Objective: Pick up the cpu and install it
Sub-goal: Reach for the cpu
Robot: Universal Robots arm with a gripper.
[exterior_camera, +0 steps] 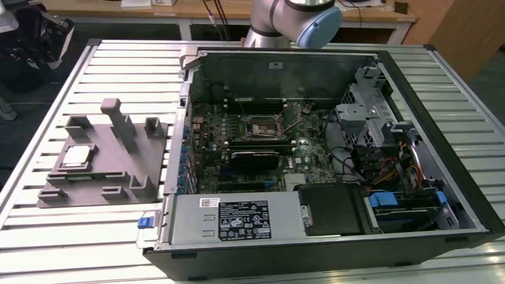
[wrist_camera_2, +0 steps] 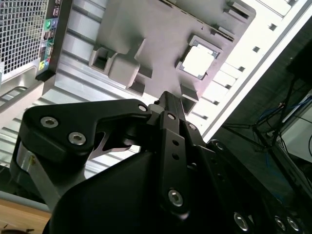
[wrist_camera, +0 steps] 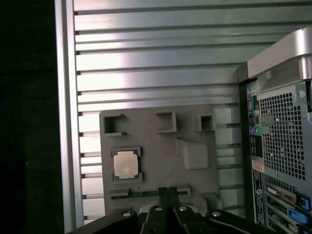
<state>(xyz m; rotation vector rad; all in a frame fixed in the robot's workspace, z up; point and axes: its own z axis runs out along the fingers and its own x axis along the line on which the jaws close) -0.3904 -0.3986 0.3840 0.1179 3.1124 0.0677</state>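
Note:
The cpu is a pale square chip lying flat in a recess of the grey fixture block, on the exterior view's left. Both wrist views look down on it from well above: the cpu sits in its pocket with nothing touching it. My gripper hangs high over the table, apart from the chip, its two black fingers pressed together with nothing between them. The square socket frame sits on the motherboard inside the open computer case.
The arm rises behind the case. The fixture block has upright posts and several pockets. The ribbed metal table ends close to the block. The case's rear panel stands beside the block.

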